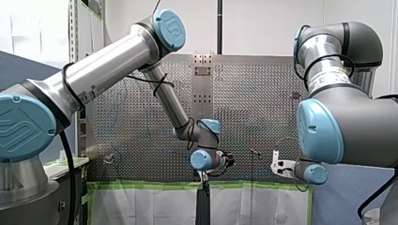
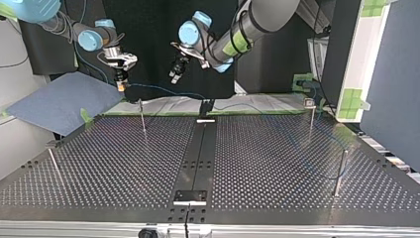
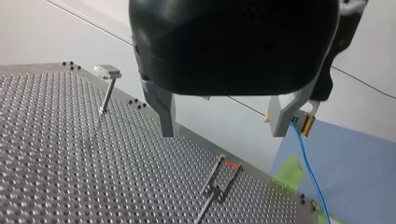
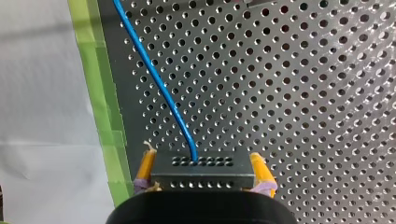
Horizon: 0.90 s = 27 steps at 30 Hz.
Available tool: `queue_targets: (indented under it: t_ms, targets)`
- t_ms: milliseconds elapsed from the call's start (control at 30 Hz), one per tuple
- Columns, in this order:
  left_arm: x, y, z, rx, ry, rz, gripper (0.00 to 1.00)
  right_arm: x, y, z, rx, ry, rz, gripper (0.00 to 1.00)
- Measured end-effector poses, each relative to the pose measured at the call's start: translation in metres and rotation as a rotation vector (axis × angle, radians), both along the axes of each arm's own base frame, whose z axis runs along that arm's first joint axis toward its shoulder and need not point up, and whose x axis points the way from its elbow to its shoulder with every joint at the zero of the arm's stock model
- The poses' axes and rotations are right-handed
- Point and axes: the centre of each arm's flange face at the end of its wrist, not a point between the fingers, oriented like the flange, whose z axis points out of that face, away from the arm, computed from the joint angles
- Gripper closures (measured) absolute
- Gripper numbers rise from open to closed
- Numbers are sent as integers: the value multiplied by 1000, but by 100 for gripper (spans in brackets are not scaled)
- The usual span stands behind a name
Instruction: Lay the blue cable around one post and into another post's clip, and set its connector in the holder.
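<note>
My right gripper (image 4: pixel 203 181) is shut on the dark connector (image 4: pixel 203 164), with a yellow pad on each side. The blue cable (image 4: pixel 154 74) leaves the connector and runs out over the perforated table. At the top view's left, the right gripper (image 2: pixel 120 84) hangs above the table's far edge, and the cable (image 2: pixel 163 89) trails from it toward the black holder (image 2: pixel 206 106). My left gripper (image 3: pixel 223 133) is open with nothing between its fingers. It hovers just beside the right one (image 2: pixel 176 75). In the left wrist view, the held connector (image 3: pixel 306 123) shows past my finger.
Thin posts stand on the table (image 2: pixel 124 168): one near the right gripper (image 2: pixel 142 116), two at the top view's right (image 2: pixel 311 116) (image 2: pixel 340 171), one at its left (image 2: pixel 53 163). A clip-topped post (image 3: pixel 108 77) and a forked clip (image 3: pixel 219 179) lie ahead of my left gripper. Green tape (image 4: pixel 100 93) lines the edge.
</note>
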Motion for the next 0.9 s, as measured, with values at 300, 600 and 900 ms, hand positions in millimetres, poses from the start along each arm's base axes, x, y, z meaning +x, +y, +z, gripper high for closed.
queue_targets:
  t_ms: [300,600,900]
  targets:
    - [18,7,-37,31,31,21,2,-2,-1,0,-1,-6,-13,100]
    - [31,7,-71,69,55,31,2,-2,-1,0,-1,-6,-18,100]
    - [35,35,-126,140,115,66,2,-3,-2,0,0,-3,-22,100]
